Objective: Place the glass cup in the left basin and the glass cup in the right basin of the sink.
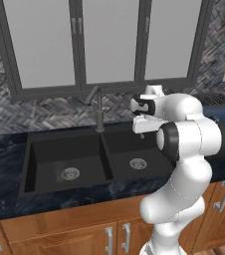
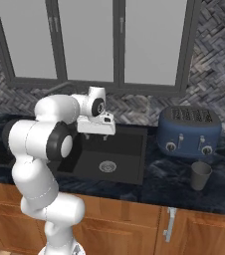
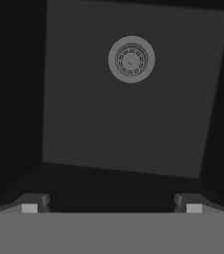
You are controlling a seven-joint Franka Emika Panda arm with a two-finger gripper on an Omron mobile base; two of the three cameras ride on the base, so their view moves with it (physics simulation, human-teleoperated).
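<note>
gripper (image 3: 111, 206) hangs spread and empty over the right basin (image 3: 124, 114); one glass cup (image 2: 201, 175) stands on the counter beside the toaster (image 2: 189, 130), likely light, slick, brittle, best pinched mid-wall.

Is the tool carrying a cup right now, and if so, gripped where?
Nothing is held. The tool is open with nothing between its fingertips, looking down into the right basin. One glass cup stands on the counter in front of the toaster.
</note>
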